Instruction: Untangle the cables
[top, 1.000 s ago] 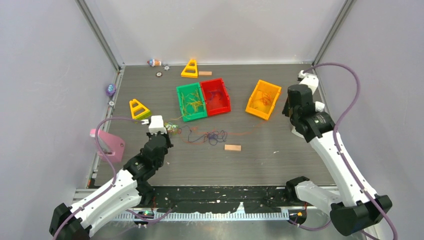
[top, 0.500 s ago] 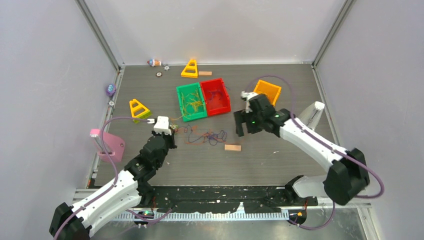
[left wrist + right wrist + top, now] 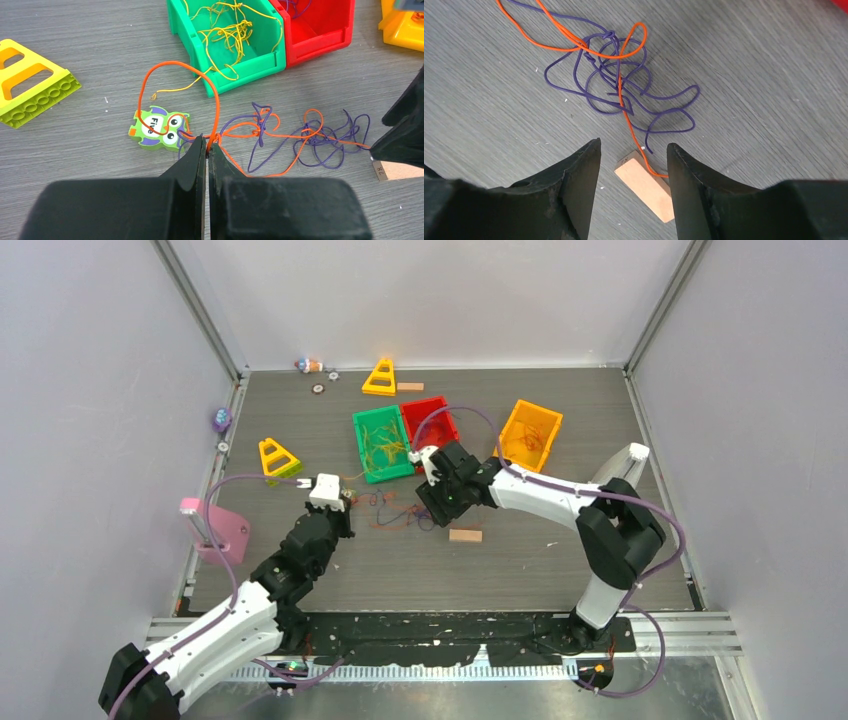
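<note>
The table (image 3: 75, 140) is matt grey board with a fine wood grain. The green bin (image 3: 245, 70) and the red bin (image 3: 320, 42) beside it are glossy moulded plastic. The cables (image 3: 619, 91) in front of the green bin look smooth and slightly shiny. The small block (image 3: 646, 187) is pale, bare, matt wood.

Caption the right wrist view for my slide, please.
Right gripper, jaws open, over tangled purple cable and orange cable, wooden block beneath.

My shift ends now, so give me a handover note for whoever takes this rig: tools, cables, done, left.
Left tool: shut on the orange cable.
Right tool: open, empty, hovers over the purple cable.
Cables: orange and purple are knotted together on the table.
Done: yellow cables lie in the green bin.
Left: separate orange from purple.
</note>
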You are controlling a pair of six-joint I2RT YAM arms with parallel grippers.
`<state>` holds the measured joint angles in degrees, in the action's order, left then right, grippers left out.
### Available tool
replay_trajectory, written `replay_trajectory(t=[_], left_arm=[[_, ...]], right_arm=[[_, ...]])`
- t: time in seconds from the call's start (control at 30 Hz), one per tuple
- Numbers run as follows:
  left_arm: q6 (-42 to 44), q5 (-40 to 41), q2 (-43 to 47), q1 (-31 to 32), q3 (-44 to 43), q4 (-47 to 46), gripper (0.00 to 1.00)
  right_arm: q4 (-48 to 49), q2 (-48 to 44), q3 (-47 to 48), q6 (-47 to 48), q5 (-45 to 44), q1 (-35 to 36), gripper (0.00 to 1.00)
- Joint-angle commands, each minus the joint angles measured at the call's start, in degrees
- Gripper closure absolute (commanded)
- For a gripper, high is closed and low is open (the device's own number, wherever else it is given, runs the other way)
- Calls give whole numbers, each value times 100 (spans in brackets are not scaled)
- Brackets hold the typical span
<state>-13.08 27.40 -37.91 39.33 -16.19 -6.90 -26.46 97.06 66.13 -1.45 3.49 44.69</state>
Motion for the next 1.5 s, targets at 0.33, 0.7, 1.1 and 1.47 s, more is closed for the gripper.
replay_trajectory(t=[0.33,0.7,1.1,1.47], left_arm=[[69,116,15,4,11,-367,100],[69,240,-17,4,19,-349,100],[-874,2078,-196,-87,-180,482,100],[-1501,2762,239,-509,-160,1036,100]], right_arm=[[656,607,67,184,126,101,68],[575,-235,-333,-242,-678,97,94],[51,-3066,-1311,-1951,-1982,-2264,95],[-253,-4119,-1771,-2774,-2183,-3499,95]])
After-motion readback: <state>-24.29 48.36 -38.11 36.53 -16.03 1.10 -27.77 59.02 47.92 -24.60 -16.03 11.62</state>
